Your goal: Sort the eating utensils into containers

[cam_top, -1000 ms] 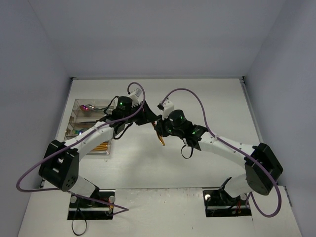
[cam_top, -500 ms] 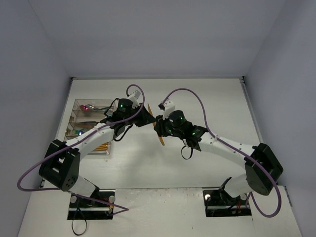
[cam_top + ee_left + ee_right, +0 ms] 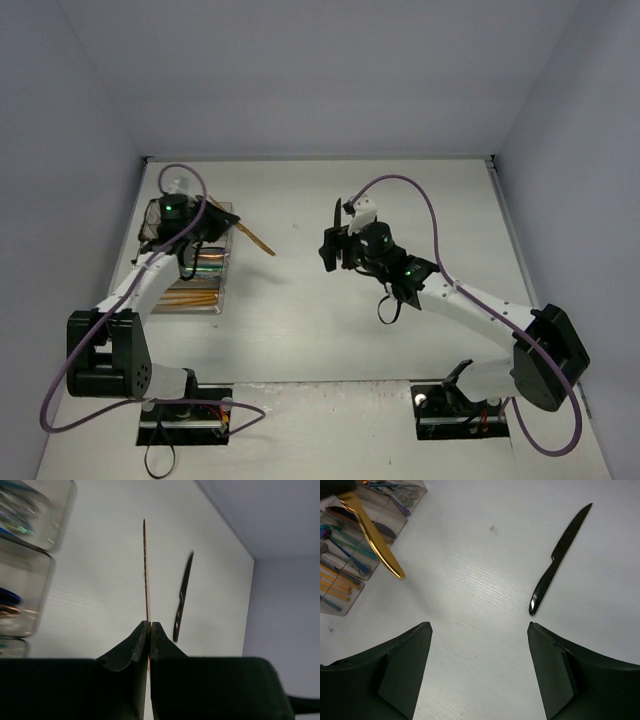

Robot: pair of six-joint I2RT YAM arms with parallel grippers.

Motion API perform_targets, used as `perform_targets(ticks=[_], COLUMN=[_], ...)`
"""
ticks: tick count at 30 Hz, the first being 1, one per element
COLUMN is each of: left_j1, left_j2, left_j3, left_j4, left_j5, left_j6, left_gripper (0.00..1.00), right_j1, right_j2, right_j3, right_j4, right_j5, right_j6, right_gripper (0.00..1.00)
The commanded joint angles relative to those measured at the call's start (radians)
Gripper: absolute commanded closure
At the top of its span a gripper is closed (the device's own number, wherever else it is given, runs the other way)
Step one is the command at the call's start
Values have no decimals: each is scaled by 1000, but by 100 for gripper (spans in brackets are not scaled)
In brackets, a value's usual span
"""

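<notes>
We are gripping a gold knife (image 3: 145, 570) in our left gripper (image 3: 150, 625), fingers shut tight on it. It shows edge-on there, so the blade shape is probably a knife's. Its tip is reaching past the tray's (image 3: 218, 290) right edge over bare table. Our right gripper (image 3: 479, 626) is hanging wide open, holding nothing, with a black knife (image 3: 555, 565) lying flat ahead, well apart from the tray.

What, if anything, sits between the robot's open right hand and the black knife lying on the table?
Nothing visible. The right hand hangs open over the table, and the black knife lies alone ahead of it. The gold knife in the left hand is well aside, by the tray.
</notes>
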Motion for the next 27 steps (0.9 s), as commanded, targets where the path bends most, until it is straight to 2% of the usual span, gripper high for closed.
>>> perform_targets(ticks=[1, 8, 16, 22, 24, 27], left_j1=[195, 347, 362, 354, 347, 338], left_j2=[-82, -1, 179, 219, 206, 182], left_j3=[20, 75, 136, 138, 122, 83], left_j4=[44, 42, 74, 82, 81, 79], left_j5=[-51, -112, -116, -106, -112, -126], left_j6=[-61, -76, -112, -152, -152, -153], left_gripper=[100, 100, 100, 100, 96, 80], right_j1=[-25, -38, -52, -57, -59, -60], right_j2=[-49, -72, -100, -100, -98, -84], right_j3=[-23, -52, -79, -90, -92, -92], right_j4=[27, 23, 10, 6, 6, 6], right_j5=[24, 4, -11, -15, -15, -14], right_j6=[12, 21, 29, 32, 32, 35], right_gripper=[26, 25, 25, 25, 25, 25])
